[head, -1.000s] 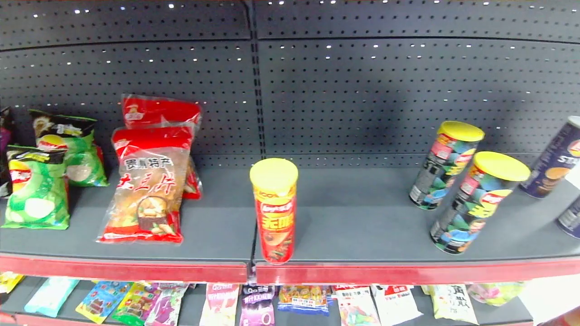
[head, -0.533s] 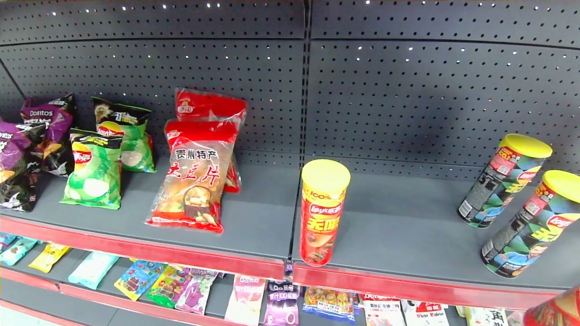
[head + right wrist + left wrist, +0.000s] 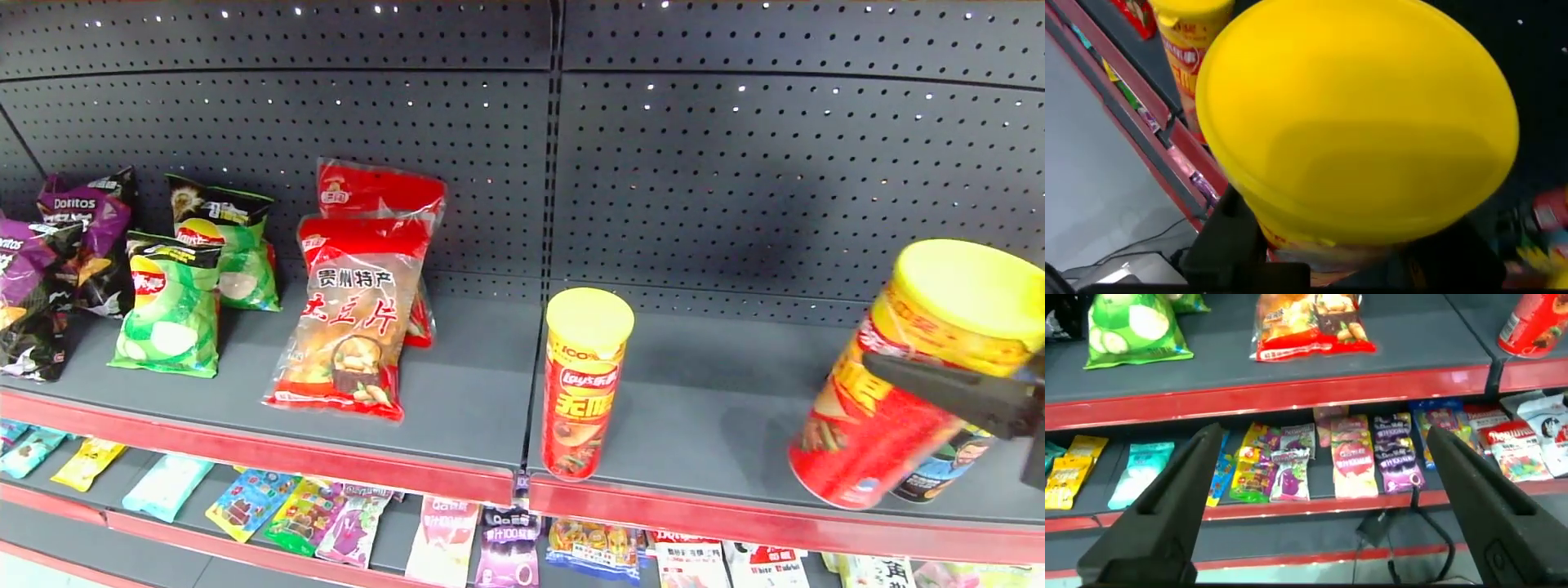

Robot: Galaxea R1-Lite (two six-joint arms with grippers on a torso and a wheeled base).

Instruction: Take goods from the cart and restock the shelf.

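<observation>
1. R gripper (image 3: 1341, 255): its fingers (image 3: 947, 390) are clamping a red can w/ yellow lid (image 3: 906, 384), one dark finger lying across the can's upper body in head view.
2. Held can is tilting, lid leaning toward the robot's right. It is hanging over the right section of the shelf (image 3: 702, 408), its base close to the red front edge. Cannot tell whether the base is touching the shelf.
3. A dark patterned can (image 3: 939, 469) is showing partly behind the held can's base.
4. L gripper (image 3: 1323, 439): fingers (image 3: 1159, 514) are standing wide apart, gripping nothing, hanging in front of the lower shelf (image 3: 1290, 510) and its row of sachets (image 3: 1355, 457).
5. A second red can, yellow lid (image 3: 586, 384), is standing upright at the shelf's front edge, just right of the centre seam and well apart from the held can.
6. Left section: two red peanut bags (image 3: 351, 327) are lying one behind the other. Green crisp bags (image 3: 171, 314) are lying further left, and purple bags (image 3: 49, 245) at the far left.
7. Dark pegboard back panel (image 3: 735, 180) is running behind the shelf.
</observation>
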